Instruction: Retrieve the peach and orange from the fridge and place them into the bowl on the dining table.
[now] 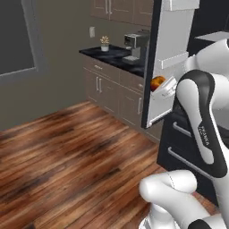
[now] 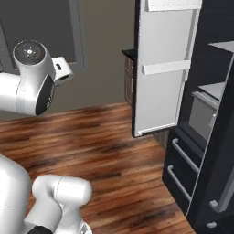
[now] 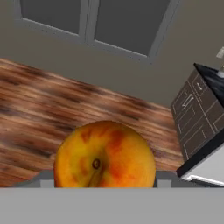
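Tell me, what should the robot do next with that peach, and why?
Probably carry the peach away from the fridge toward the dining table. The peach sits right at the pincer, apparently held, seen over the wooden floor beside the open fridge door. The bowl isn't here yet.

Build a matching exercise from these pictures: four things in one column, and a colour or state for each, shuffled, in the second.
Things:
1. peach
2. fridge door
3. floor
4. wall counter

Descriptions:
A. swung open, pale inner side showing
B. black top on brown cabinets
C. mottled red and orange-yellow, right in front of the hand camera
D. brown wooden planks

Pairs: 1-C, 2-A, 3-D, 4-B
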Tool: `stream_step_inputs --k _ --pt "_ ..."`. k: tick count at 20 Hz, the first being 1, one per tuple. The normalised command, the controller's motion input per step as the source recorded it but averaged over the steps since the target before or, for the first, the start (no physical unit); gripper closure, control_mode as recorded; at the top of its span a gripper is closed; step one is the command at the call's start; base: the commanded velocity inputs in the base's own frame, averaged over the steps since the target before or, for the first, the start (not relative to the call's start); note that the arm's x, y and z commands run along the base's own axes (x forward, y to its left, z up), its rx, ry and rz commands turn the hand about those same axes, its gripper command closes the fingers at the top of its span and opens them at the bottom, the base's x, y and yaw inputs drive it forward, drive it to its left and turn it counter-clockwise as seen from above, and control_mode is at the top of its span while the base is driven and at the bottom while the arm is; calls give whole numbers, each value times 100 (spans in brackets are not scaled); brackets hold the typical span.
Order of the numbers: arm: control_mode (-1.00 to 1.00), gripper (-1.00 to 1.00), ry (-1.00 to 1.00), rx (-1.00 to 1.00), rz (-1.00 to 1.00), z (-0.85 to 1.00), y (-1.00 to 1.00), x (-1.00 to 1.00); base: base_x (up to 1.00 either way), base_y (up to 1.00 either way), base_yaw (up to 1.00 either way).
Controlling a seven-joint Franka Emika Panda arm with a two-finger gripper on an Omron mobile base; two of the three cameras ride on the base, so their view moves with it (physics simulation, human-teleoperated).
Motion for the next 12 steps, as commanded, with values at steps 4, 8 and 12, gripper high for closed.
stream_step_inputs --k 4,8,12 --pt "100 100 0 0 0 0 0 0 -100 -12 49" --pt "100 100 0 0 0 0 0 0 -100 -3 46" --pt "100 100 0 0 0 0 0 0 -100 -1 44"
